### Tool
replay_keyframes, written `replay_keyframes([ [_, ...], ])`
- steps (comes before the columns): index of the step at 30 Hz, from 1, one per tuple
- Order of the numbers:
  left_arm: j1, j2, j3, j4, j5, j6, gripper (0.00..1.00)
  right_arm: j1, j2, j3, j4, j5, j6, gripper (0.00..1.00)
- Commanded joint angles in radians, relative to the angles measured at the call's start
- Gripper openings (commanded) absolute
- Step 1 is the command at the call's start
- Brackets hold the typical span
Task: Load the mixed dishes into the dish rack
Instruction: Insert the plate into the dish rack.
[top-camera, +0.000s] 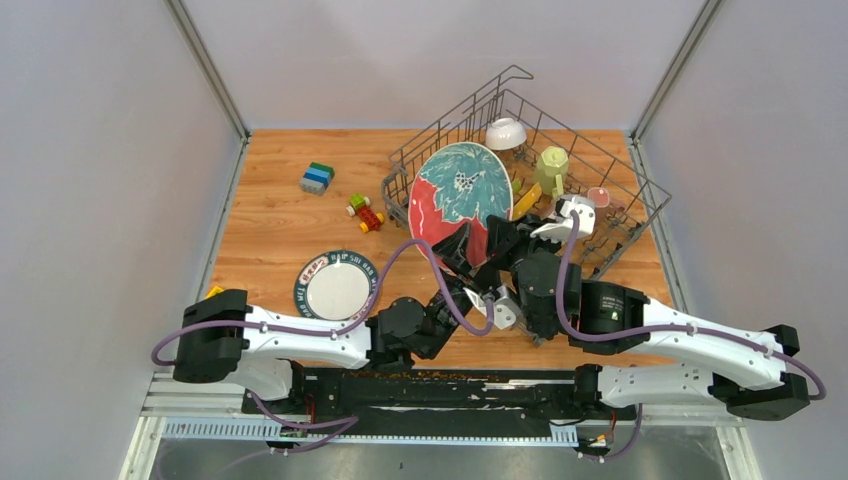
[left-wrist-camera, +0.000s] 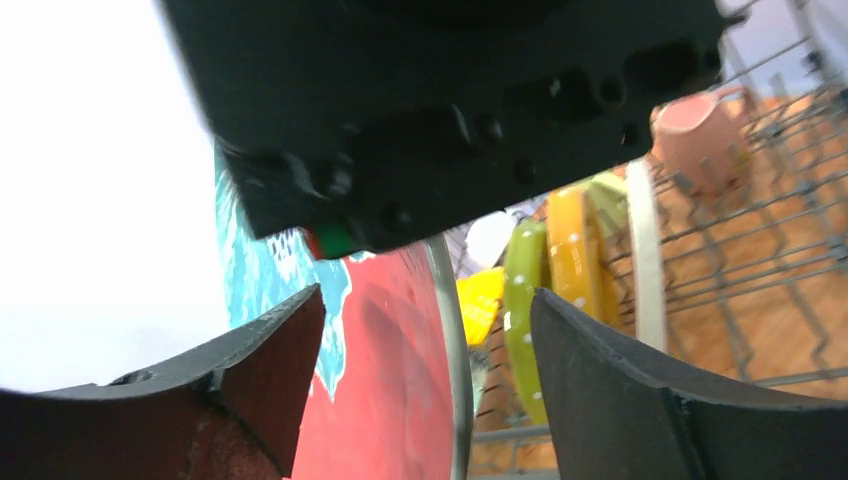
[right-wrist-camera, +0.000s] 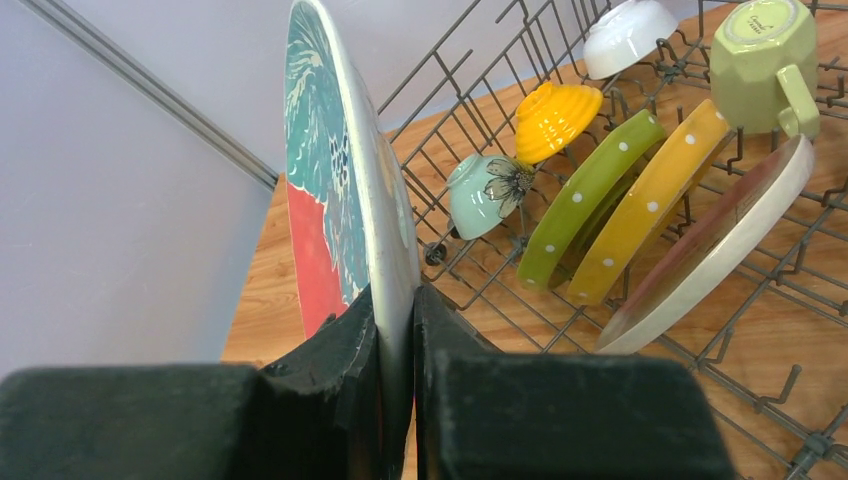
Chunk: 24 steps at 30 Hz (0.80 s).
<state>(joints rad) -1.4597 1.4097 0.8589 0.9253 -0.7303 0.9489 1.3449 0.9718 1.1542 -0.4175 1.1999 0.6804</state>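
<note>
A large red-and-teal plate (top-camera: 458, 195) is held up in the air over the left part of the dish rack (top-camera: 620, 165). My right gripper (right-wrist-camera: 395, 300) is shut on its rim (right-wrist-camera: 345, 180), fingers pressed to both faces. My left gripper (left-wrist-camera: 425, 330) is open lower down, with the plate's edge (left-wrist-camera: 445, 340) between its spread fingers, neither visibly touching. In the rack stand a lime-green dotted plate (right-wrist-camera: 585, 200), a yellow plate (right-wrist-camera: 655, 195), a pink-rimmed plate (right-wrist-camera: 715, 250), a yellow bowl (right-wrist-camera: 556, 118), a teal cup (right-wrist-camera: 487, 190), a white bowl (top-camera: 505, 132), a pale-green mug (top-camera: 552, 168) and a pink mug (left-wrist-camera: 700, 135).
A white plate with a dark lettered rim (top-camera: 335, 285) lies flat on the wooden table left of the arms. Toy blocks (top-camera: 318, 178) and a small toy (top-camera: 365, 212) sit left of the rack. Grey walls close in both sides.
</note>
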Motion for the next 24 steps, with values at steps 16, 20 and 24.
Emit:
replay_keyframes([
  [16,0.099,-0.023,-0.027,0.024,-0.059,-0.055,0.59,0.001,-0.065,0.048,0.085,-0.021,0.14,0.0],
  [20,0.119,-0.003,-0.02,0.037,-0.047,-0.036,0.61,0.0,-0.055,0.054,0.07,-0.05,0.162,0.0],
  [24,0.125,0.03,-0.008,0.09,-0.049,0.013,0.46,0.0,-0.048,0.057,0.048,-0.053,0.179,0.0],
])
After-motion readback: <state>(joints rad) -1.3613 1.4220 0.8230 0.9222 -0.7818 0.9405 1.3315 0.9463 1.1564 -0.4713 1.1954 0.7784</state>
